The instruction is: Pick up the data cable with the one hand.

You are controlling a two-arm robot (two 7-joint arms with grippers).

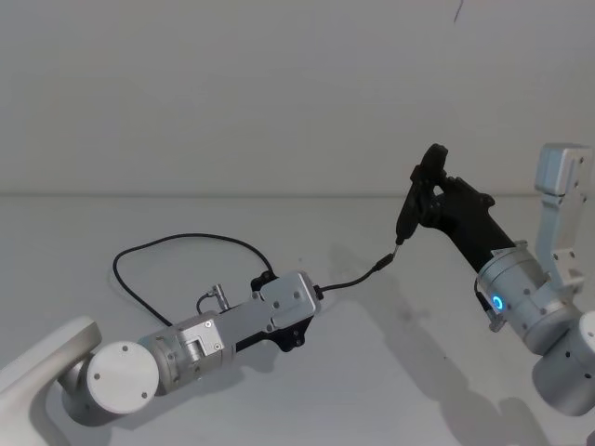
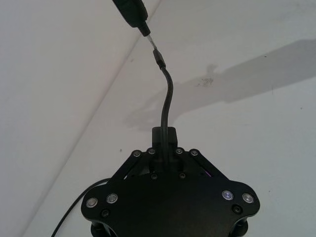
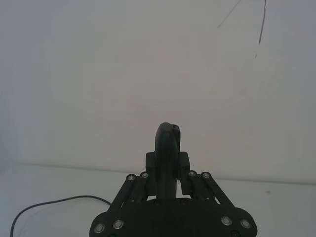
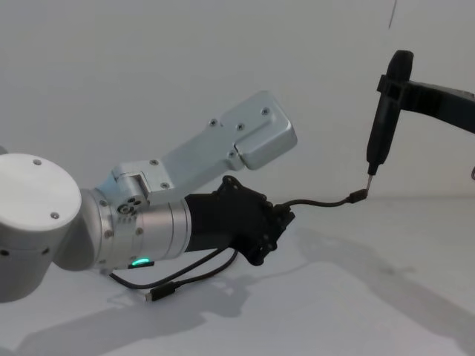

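The data cable point(image 1: 177, 238) is a thin black cord looping over the white table behind my left arm. My left gripper point(image 1: 312, 294) is shut on it near one end, just above the table. From the fingers point(image 2: 165, 134) the cable point(image 2: 168, 94) arches forward to a small plug point(image 4: 358, 196). Its other plug end point(image 4: 159, 294) lies on the table under my left wrist. My right gripper point(image 1: 429, 200), raised at the right, is shut on a slim black pen-shaped tool point(image 4: 384, 111). The tool's metal tip touches the end of the cable's plug.
The white table point(image 1: 307, 390) meets a plain white wall point(image 1: 279, 93) close behind. My right arm's silver wrist point(image 1: 521, 297) with a blue ring light stands at the right edge. Part of the cable point(image 3: 54, 202) shows far off in the right wrist view.
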